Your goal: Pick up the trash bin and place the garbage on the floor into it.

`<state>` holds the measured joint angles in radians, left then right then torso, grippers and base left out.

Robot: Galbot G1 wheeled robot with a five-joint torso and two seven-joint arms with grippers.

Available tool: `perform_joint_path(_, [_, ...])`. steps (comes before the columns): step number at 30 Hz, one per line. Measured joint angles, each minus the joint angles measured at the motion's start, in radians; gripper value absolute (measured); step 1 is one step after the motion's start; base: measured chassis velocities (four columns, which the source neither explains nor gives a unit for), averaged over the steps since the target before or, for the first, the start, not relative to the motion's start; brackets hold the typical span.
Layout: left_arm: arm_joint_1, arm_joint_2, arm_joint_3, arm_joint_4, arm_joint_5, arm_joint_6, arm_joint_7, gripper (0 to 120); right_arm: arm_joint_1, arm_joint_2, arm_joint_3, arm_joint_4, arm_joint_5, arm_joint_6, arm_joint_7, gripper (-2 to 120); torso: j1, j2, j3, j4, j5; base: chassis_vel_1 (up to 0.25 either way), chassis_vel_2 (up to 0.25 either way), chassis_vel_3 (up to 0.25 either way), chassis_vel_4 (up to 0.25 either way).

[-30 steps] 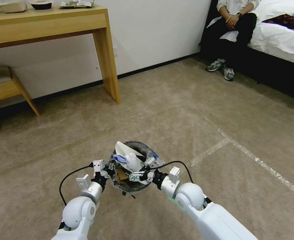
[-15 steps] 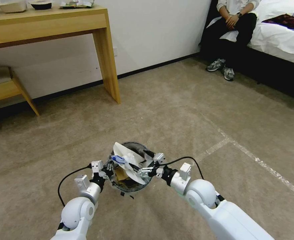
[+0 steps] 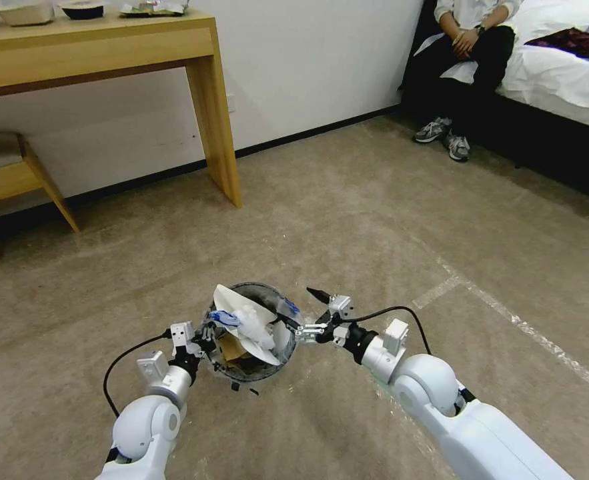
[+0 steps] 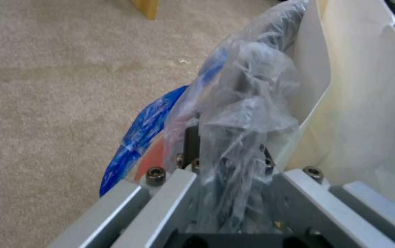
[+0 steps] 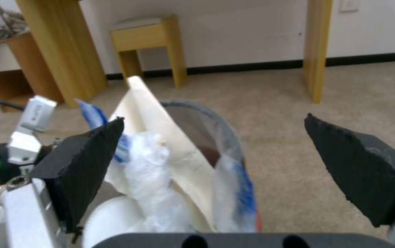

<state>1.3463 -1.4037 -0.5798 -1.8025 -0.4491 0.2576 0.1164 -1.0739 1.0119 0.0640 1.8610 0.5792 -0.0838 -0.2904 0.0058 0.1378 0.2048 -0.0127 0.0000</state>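
Two hands at the trash bin (image 3: 262, 293), which sits low and near on the floor (image 3: 374, 220), centre-left. Left hand (image 3: 205, 335) is clamped on the bin's near-left rim; its wrist view shows the crinkly clear liner bag (image 4: 243, 113) with blue marks bunched between the jaws. Right hand (image 3: 315, 311) is just right of the bin, one finger still over its rim, jaws spread wide and holding nothing. Garbage (image 3: 244, 327) fills the bin: a flat white slipper sticking up, white plastic, brown paper below. Wooden surface (image 3: 107, 40) stands far left by the wall.
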Motion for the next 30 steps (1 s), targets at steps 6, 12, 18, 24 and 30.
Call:
perform_joint_path(6, [-0.008, 0.006, -0.002, 0.0, -0.01, 0.001, -0.003, 1, -0.012, 0.016, 0.032, -0.02, -0.004, -0.001, 0.006, 100, 0.0, 0.0, 0.0, 0.0, 0.0, 0.0, 0.0, 0.0, 0.0])
perform_joint_path(12, [-0.015, 0.01, 0.006, 0.006, -0.013, 0.002, -0.003, 1, -0.043, 0.035, 0.074, -0.051, -0.021, 0.0, 0.008, 100, 0.0, 0.0, 0.0, 0.0, 0.0001, 0.0, 0.0, 0.0, 0.0])
perform_joint_path(18, [-0.031, 0.004, 0.006, 0.018, -0.014, 0.003, -0.004, 1, -0.068, 0.035, 0.104, -0.075, -0.027, 0.014, -0.003, 100, 0.0, 0.0, 0.0, -0.0001, 0.0, 0.0, 0.0, 0.0, 0.0])
perform_joint_path(24, [-0.029, 0.018, 0.005, 0.022, -0.017, 0.004, -0.004, 1, -0.097, 0.059, 0.141, -0.094, -0.047, 0.026, -0.006, 100, 0.0, 0.0, 0.0, 0.0001, 0.0, 0.0, 0.0, 0.0, 0.0])
perform_joint_path(30, [-0.029, 0.023, -0.001, 0.023, -0.022, 0.004, -0.004, 1, -0.129, 0.066, 0.184, -0.095, -0.054, 0.032, -0.008, 100, 0.0, 0.0, 0.0, 0.0, -0.0001, 0.0, 0.0, 0.0, 0.0])
